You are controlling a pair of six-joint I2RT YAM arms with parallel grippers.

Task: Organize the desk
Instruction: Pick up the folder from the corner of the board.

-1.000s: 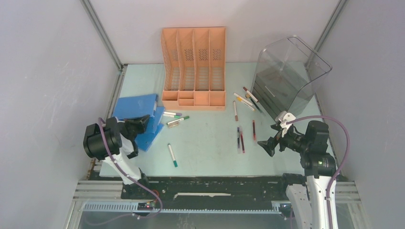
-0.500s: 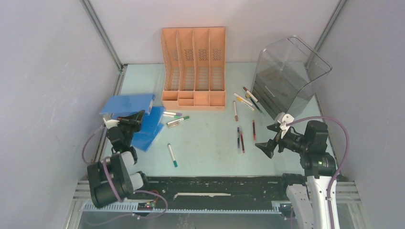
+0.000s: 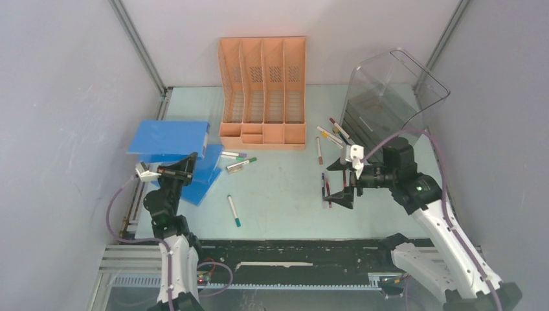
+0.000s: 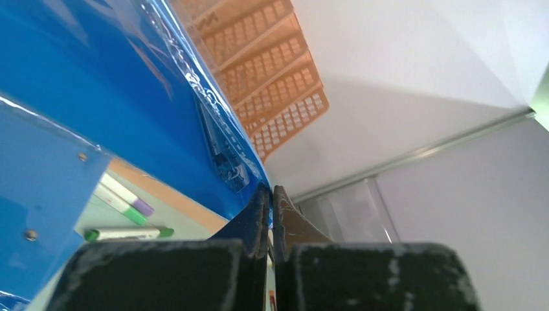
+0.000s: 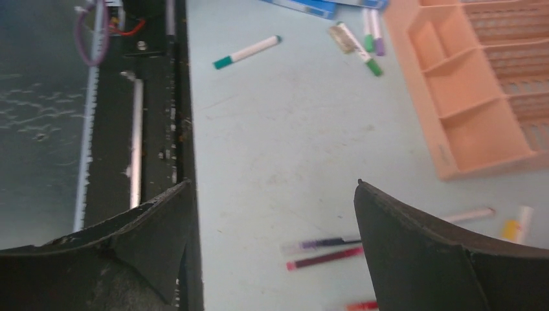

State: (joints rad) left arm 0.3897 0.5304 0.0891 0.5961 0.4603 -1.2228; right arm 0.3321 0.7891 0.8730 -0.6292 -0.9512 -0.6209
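Facing open desk (image 3: 285, 188), right end effector (image 3: 338, 183) spread; left end effector (image 3: 189, 162) closed by folder (image 3: 168, 137).

Soft, even light from above; the overhead view is bright and sharp, with only faint shadows on the desk (image 3: 278, 194) near the right gripper (image 3: 338, 182). Left wrist view: white glare streaks on the blue folder (image 4: 97, 78) just above the left gripper (image 4: 272, 190), its near parts blurred. Right wrist view: dark, soft fingers (image 5: 427, 253), with slightly smeared pens (image 5: 322, 250) beyond them
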